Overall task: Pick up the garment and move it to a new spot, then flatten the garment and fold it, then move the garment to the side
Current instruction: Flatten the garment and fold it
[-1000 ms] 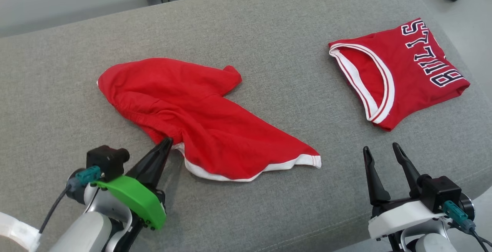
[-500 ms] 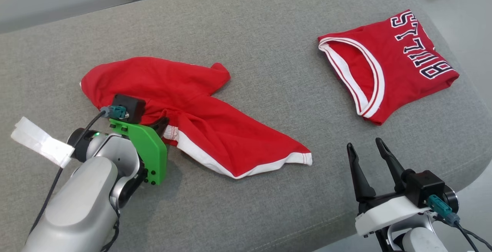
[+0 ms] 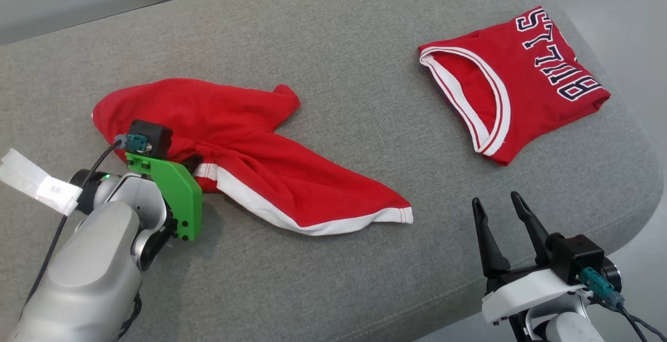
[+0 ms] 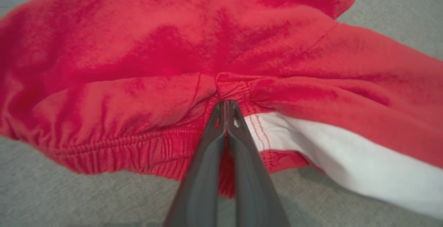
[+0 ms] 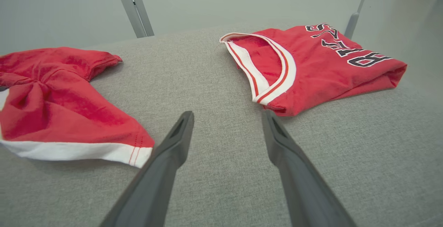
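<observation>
Crumpled red fabric shorts with white hem band [image 3: 260, 175]: on grey woven cushion [image 3: 338, 45], 9 o'clock in head view, elastic waistband bunched. Left gripper [image 4: 226, 103] pinched closed on the waistband; its tips show just past the green plastic bracket [image 3: 177, 196] in head view. Right gripper [image 3: 495, 199], 5 o'clock, fingers spread, empty. Folded red jersey [image 3: 542, 92], 2 o'clock, lettered "BULLS".

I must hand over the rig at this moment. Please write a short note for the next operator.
Grips: left end effector shut on the red shorts, near the waistband; right end effector open, holding nothing, over the grey cushion, near right edge.
Things: shorts crumpled, left of centre; folded jersey far right.
Done: grasp.
Left: move, flatten, fold, set aside.
</observation>
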`<state>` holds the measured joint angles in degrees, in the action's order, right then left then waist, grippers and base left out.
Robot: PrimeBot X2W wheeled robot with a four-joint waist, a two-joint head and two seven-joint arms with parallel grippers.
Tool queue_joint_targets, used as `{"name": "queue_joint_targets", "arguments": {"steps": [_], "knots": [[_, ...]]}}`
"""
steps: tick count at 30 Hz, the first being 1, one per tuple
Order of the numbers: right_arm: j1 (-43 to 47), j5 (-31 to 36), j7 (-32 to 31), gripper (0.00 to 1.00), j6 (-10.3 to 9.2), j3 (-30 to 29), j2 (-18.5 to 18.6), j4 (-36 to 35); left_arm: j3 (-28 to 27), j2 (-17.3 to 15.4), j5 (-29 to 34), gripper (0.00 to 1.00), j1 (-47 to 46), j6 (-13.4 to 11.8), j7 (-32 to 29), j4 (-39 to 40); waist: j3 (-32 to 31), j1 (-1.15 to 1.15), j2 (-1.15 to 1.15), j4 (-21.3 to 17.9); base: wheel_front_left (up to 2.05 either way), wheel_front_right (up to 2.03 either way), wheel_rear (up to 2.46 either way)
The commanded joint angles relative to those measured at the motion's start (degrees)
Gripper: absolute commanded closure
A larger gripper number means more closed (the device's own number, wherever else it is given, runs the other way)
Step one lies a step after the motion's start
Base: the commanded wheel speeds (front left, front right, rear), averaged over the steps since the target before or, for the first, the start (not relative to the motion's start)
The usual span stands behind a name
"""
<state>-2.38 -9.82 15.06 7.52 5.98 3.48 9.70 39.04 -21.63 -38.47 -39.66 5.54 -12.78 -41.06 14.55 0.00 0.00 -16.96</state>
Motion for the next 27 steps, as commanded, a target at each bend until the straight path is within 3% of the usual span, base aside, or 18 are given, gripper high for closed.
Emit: {"name": "queue_joint_targets", "arguments": {"steps": [1,2,3,13,22,27], "knots": [[0.45,0.12,0.15,0.0,-0.07,-0.07,-0.15,0.05,-0.24,-0.7,0.04,0.47,1.15,-0.1,0.34,-1.03,-0.14,0.0,0.0,0.44,0.0,0.0,0.0],[0.42,0.16,0.14,0.0,-0.07,-0.19,-0.14,0.07,-0.49,-0.55,-0.21,0.08,1.46,-0.03,1.17,-0.88,-0.22,0.0,0.0,0.74,0.0,0.0,0.0],[0.39,0.19,0.14,0.0,-0.07,-0.19,-0.13,0.09,-1.01,-0.4,-0.77,0.0,1.76,-0.14,2.08,-0.67,-0.34,0.0,0.0,1.01,0.0,0.0,0.0],[1.71,0.52,0.14,0.0,-0.07,-1.31,0.49,-0.6,-2.99,-0.72,-3.04,0.0,7.97,-2.5,7.94,9.01,-1.87,0.0,0.0,3.66,0.0,0.0,0.0],[1.97,0.63,0.14,0.0,-0.07,-1.97,1.36,-1.51,-3.37,-2.42,-3.97,0.0,14.78,-6.14,7.52,19.22,-2.39,0.0,0.0,5.43,0.0,0.0,0.0],[1.57,0.56,0.14,0.0,-0.07,-1.23,1.65,-1.26,-2.8,-1.49,-4.83,0.0,15.28,-5.52,7.57,19.32,-2.32,0.0,0.0,5.75,0.0,0.0,0.0]]}}
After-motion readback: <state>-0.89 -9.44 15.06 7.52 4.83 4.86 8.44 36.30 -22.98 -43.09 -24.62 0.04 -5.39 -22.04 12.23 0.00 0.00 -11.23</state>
